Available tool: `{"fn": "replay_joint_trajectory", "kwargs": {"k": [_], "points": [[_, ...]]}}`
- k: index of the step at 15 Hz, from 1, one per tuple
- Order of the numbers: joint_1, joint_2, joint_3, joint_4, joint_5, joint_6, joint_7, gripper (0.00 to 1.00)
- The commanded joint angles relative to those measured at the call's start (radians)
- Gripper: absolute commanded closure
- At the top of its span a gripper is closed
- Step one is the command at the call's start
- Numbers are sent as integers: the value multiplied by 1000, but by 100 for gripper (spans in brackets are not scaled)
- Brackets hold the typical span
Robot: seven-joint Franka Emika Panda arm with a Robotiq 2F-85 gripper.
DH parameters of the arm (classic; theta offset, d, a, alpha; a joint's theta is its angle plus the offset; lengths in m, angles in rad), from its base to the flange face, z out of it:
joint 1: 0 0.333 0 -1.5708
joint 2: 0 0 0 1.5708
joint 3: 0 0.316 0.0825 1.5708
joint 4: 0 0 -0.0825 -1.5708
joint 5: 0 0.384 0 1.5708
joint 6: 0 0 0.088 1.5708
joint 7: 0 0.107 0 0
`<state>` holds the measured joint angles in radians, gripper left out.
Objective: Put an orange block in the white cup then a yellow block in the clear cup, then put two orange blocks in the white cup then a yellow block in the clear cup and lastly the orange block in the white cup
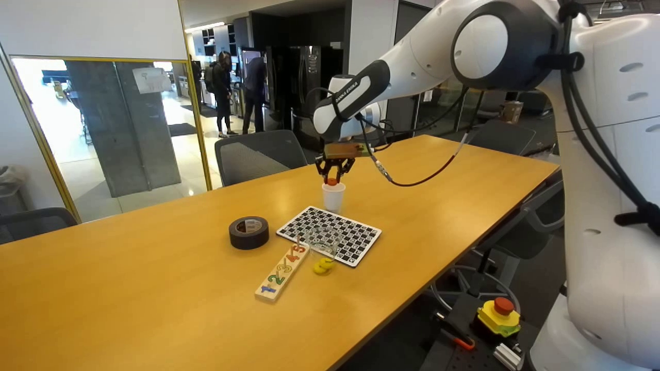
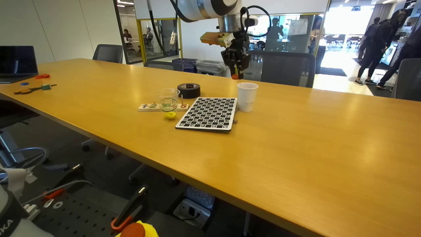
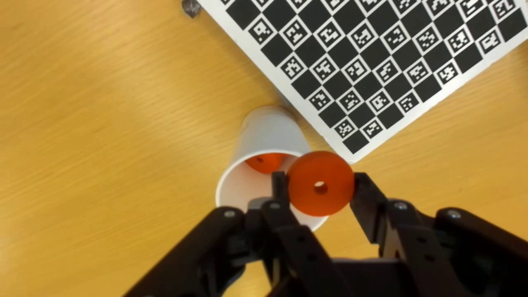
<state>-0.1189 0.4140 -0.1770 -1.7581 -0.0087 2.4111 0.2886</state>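
Black jointed jaws pinching a pierced round orange block (image 3: 320,174), tapered white cup (image 3: 268,134) below, wood-grained table (image 3: 103,123)

Wooden board (image 1: 282,272): 1–5. Arm panel (image 1: 374,78): probably "FRANKA EMIKA". Robot base (image 2: 13,221): "IKA".

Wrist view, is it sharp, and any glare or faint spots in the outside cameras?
In the wrist view, the checkered board looks crisp, the gripper softer; in both exterior views, background daylight is blown out white; in an exterior view, the clear cup is faint against the board.
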Motion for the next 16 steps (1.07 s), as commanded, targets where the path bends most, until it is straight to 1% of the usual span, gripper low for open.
{"fn": "replay_joint_trajectory", "kwargs": {"k": [1, 8, 9, 10, 11, 14, 15, 16], "points": [[-31, 77, 8, 116, 35, -49, -31, 78], [-57, 162, 11, 219, 52, -93, -33, 78], [-59, 166, 12, 228, 54, -104, -36, 32], [-59, 168, 12, 232, 54, -110, -36, 30], [-60, 163, 13, 230, 53, -118, -41, 24], [-55, 108, 16, 177, 46, -128, -68, 2], [-51, 72, 17, 139, 39, -125, -81, 0], [-50, 40, 19, 110, 38, -127, -99, 0]]}}
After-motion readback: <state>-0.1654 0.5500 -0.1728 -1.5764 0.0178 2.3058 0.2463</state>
